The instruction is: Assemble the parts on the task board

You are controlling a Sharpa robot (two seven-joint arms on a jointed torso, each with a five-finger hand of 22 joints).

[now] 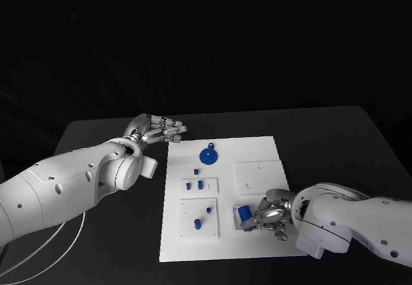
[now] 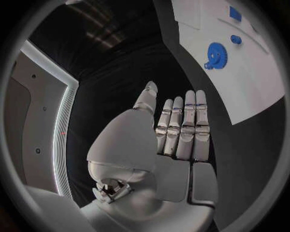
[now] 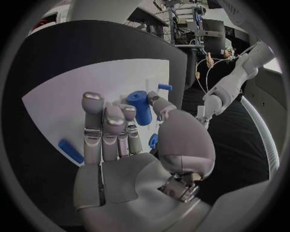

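Here the white task board (image 1: 264, 235) lies in the middle of the black table (image 1: 343, 143), with small blue parts (image 1: 196, 183) on it. The right robot hand (image 1: 269, 214) hovers over the board's near edge beside a blue cylinder (image 3: 140, 107), fingers apart, holding nothing. The left robot hand (image 1: 156, 129) is at the far left corner, fingers straight, empty.

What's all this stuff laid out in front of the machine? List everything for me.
table: one, black, under everything.
task board: one, white plate, mid-table.
gear: one, blue, far part of the board.
small parts: several, blue, scattered over the board's middle and near part.
cylinder: one, blue, by the right hand's fingertips.
left hand: silver, fingers straight, holding nothing, at the board's far left corner.
right hand: silver, over the board's near right part.
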